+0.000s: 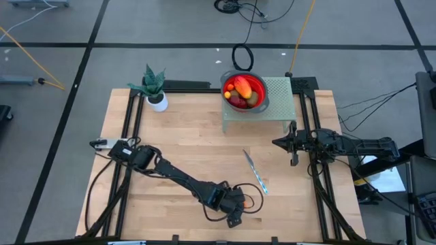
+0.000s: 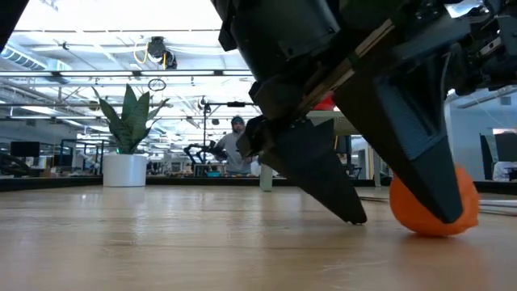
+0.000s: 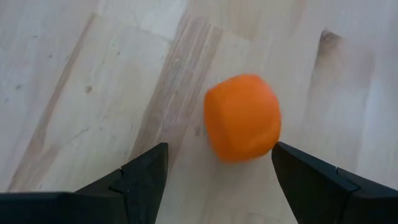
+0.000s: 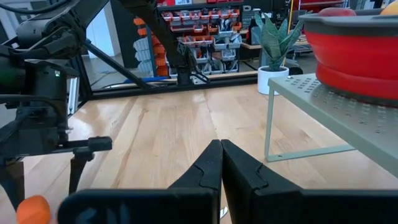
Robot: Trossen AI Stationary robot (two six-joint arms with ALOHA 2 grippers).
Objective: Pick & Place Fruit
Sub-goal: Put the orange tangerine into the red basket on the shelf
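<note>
- Potted plant [image 1: 154,87] in a white pot, standing at the upper left of the worktop [image 1: 177,136] in the high view.
- Left arm stretched from the left edge down to the lower middle of the frame, its left pincer [image 1: 238,211] lowered near the front edge of the worktop.
- Left pincer wide open, with one dark finger on each side of an orange fruit [image 3: 242,117]; in the left wrist view, fruit lying on the wood between the fingers [image 3: 140,180], close to one of them, not gripped.
- In the low view, same orange fruit [image 2: 434,206] at the lower right of the frame, resting on the worktop, partly covered by one finger tip; whether touching the finger, cannot tell.
- Slim knife [image 1: 256,171] flat on the wood, a little right of the middle, above and right of the left pincer.
- Red bowl [image 1: 245,92] with grey rim at the upper middle, set on a pale green perforated stand [image 1: 279,102]; inside it other fruit pieces [image 1: 240,88], orange, dark red and olive-brown.
- Right arm at the right edge, its right pincer [image 1: 278,142] just below the stand, fully closed, holding nothing, fingers pressed together in the right wrist view.
</note>
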